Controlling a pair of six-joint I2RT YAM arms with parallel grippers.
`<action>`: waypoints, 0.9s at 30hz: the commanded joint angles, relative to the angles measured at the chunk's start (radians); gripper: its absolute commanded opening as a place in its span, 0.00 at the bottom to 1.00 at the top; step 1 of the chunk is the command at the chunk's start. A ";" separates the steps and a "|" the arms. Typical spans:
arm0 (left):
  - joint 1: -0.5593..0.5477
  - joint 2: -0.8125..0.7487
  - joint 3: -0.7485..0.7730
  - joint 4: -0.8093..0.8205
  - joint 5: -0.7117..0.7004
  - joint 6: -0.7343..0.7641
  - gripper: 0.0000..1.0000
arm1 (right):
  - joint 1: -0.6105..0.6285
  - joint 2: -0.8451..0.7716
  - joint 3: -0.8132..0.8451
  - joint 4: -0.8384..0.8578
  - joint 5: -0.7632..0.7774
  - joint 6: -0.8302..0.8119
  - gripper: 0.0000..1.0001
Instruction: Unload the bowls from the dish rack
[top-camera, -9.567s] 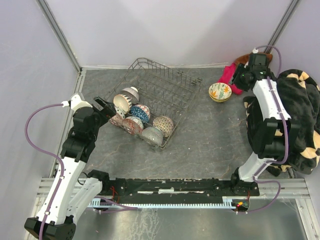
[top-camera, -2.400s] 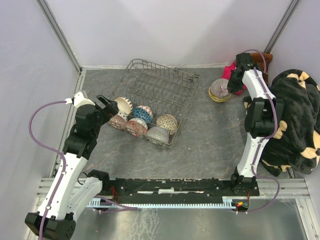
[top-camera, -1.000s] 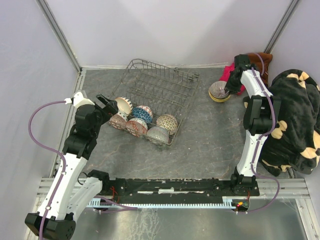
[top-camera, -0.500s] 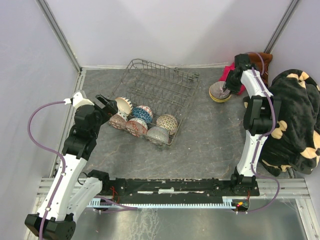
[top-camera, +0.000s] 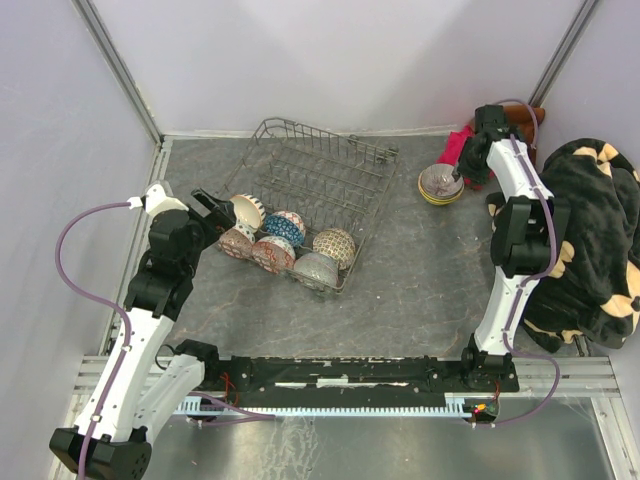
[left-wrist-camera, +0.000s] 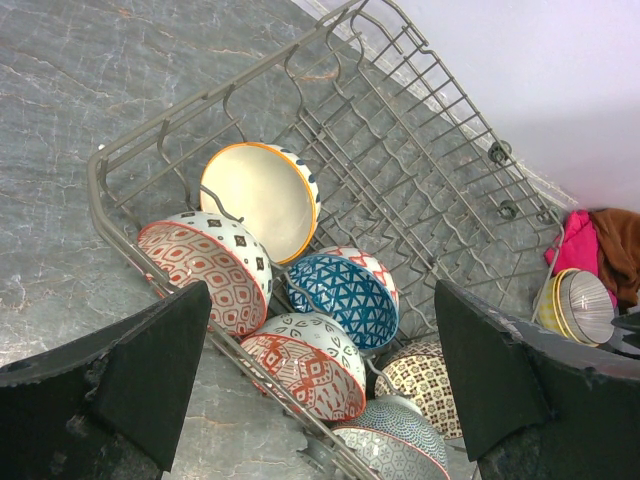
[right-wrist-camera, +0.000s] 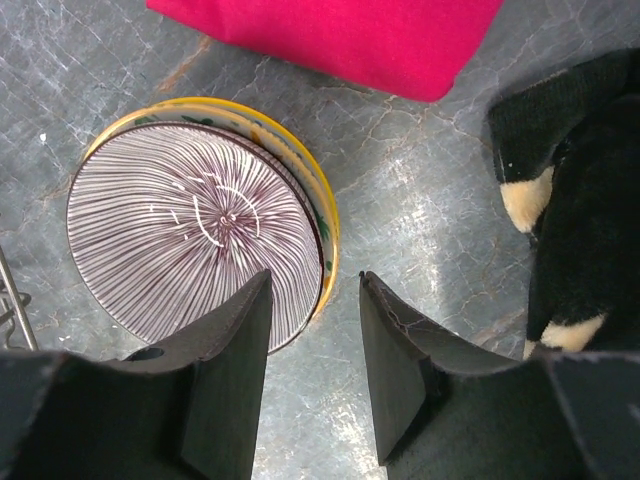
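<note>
The grey wire dish rack (top-camera: 330, 175) lies tilted at the table's middle, with several patterned bowls crowded in its near corner. Among them are a cream one (left-wrist-camera: 258, 200), a blue one (left-wrist-camera: 345, 298) and a red-and-white one (left-wrist-camera: 308, 365). My left gripper (left-wrist-camera: 320, 350) hangs open just outside that corner, touching nothing. At the far right a purple-striped bowl (right-wrist-camera: 190, 235) sits nested in a yellow bowl (right-wrist-camera: 327, 225). My right gripper (right-wrist-camera: 314, 285) is open above their right rim and holds nothing.
A pink cloth (right-wrist-camera: 330, 40) lies just behind the stacked bowls. A black and cream plush blanket (top-camera: 590, 230) fills the right side, close to the right arm. Enclosure walls and metal posts ring the table.
My right gripper has opened and let go of the purple-striped bowl, which now rests in the yellow bowl; the wrist has shifted slightly right. The left arm has not moved.
</note>
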 joint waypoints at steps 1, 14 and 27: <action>-0.003 -0.004 0.019 0.035 -0.016 -0.001 0.99 | -0.005 -0.075 -0.018 -0.002 0.036 -0.018 0.48; -0.003 -0.013 0.040 0.003 -0.078 -0.008 0.99 | 0.180 -0.336 -0.092 0.169 0.017 -0.146 0.49; -0.003 -0.086 0.055 -0.101 -0.228 -0.058 0.99 | 0.619 -0.167 0.068 0.297 -0.013 -0.237 0.51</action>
